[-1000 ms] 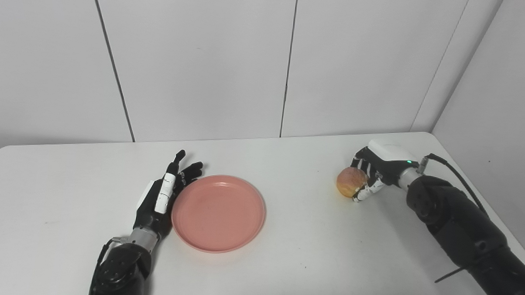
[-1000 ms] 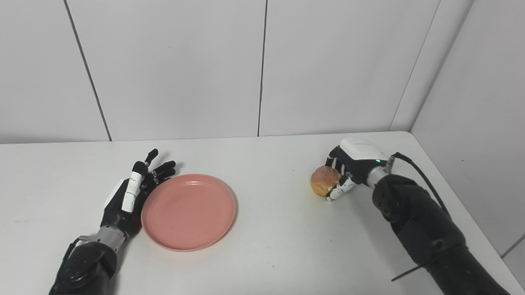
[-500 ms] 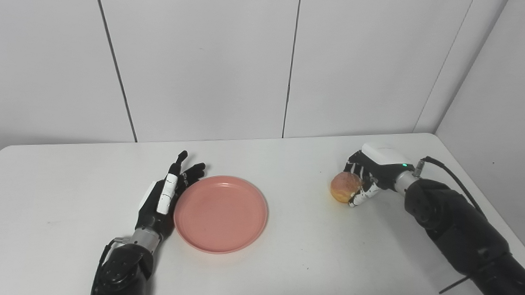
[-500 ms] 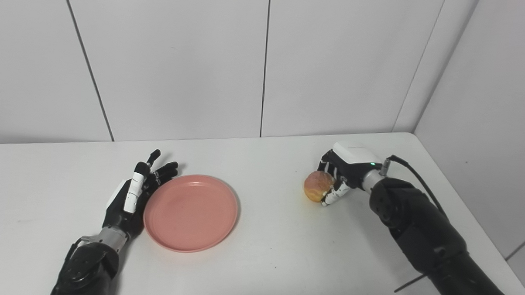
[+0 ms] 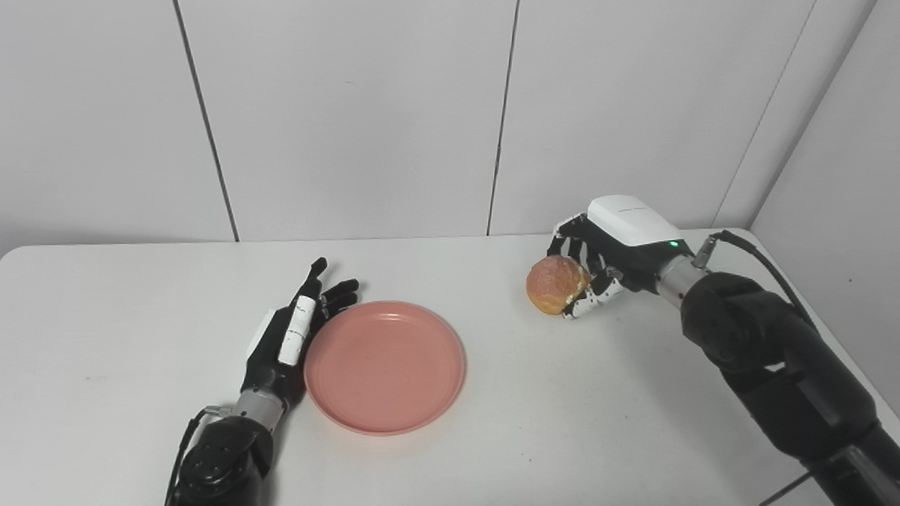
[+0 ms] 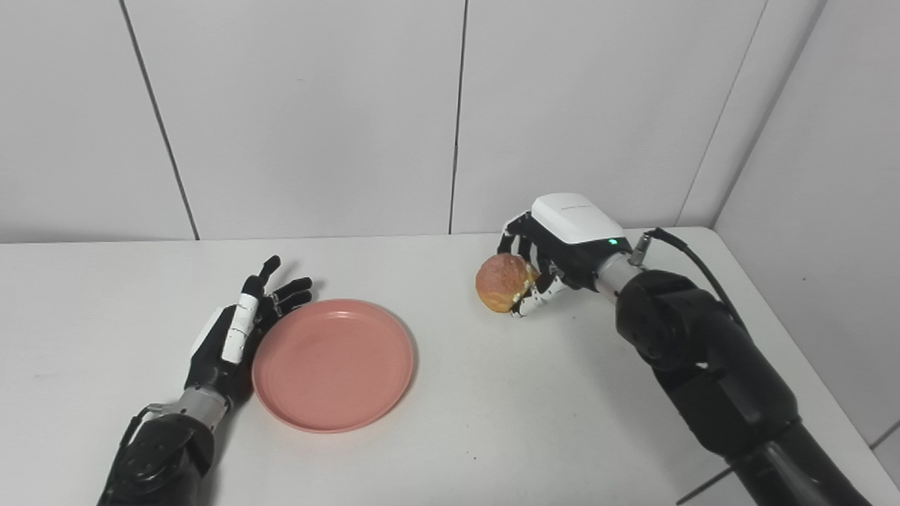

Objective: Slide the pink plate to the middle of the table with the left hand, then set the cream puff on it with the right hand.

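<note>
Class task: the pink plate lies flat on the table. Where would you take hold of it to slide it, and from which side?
Take the pink plate at its raised rim on its left edge, where the open left hand rests on its side beside it. The plate is shallow and flat on the table, so a sideways push on the rim suits better than a pinch.

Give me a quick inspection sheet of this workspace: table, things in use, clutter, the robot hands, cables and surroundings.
Surface: white table, a few faint specks, otherwise bare.
Job's things: pink plate flat on the table, nothing on it; cream puff held off the table, to the right of the plate.
Clutter: nothing seen.
Robot hands: left robot hand open, fingers straight, lying along the plate's left rim; right robot hand closed around the cream puff.
Cables: black cable looping from the right wrist; thin wire at the left wrist.
Surroundings: plain white wall panels behind and to the right.
</note>
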